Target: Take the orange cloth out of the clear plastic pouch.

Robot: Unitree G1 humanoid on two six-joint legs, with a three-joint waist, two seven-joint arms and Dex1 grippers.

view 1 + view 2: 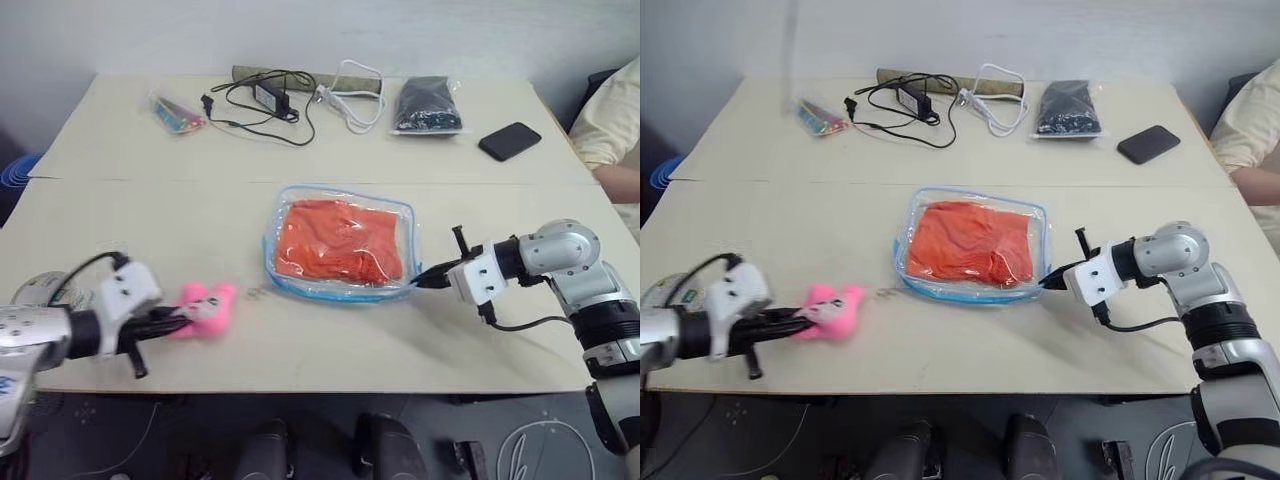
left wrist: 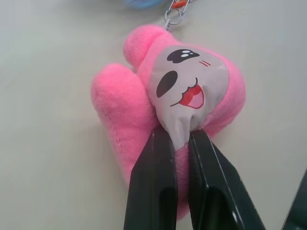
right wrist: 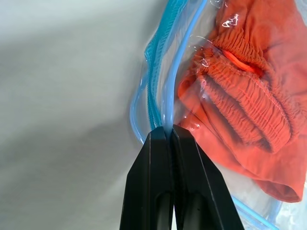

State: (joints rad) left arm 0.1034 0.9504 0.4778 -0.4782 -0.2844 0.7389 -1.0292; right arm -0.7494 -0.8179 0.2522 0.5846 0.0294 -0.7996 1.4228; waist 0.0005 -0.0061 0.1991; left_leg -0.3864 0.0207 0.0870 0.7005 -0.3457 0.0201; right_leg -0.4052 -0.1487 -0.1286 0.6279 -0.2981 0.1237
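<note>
Nearest, at the left of the pale matte counter (image 1: pixel 120 215), the left gripper (image 2: pixel 181 136) has its fingers clenched on a pink plush toy (image 1: pixel 205 308), soft and fuzzy, with a smooth printed face panel and a small metal clasp. At mid-counter lies the clear plastic pouch (image 1: pixel 342 243), a flat glossy rounded rectangle with light-blue edging; the orange cloth (image 1: pixel 338 240), a folded fabric with gathered elastic ridges, is fully inside it. The right gripper (image 3: pixel 170 130) pinches the pouch's blue edge at its near right corner, fingers clamped tight. The likely trouble is that slick film slipping free, or the whole pouch dragging along with the cloth, since the left fingers are occupied by the toy. Farther off lie black cables (image 1: pixel 262 100), a white cable (image 1: pixel 352 95), a bag of black items (image 1: pixel 428 105) and a dark phone (image 1: pixel 509 141).
</note>
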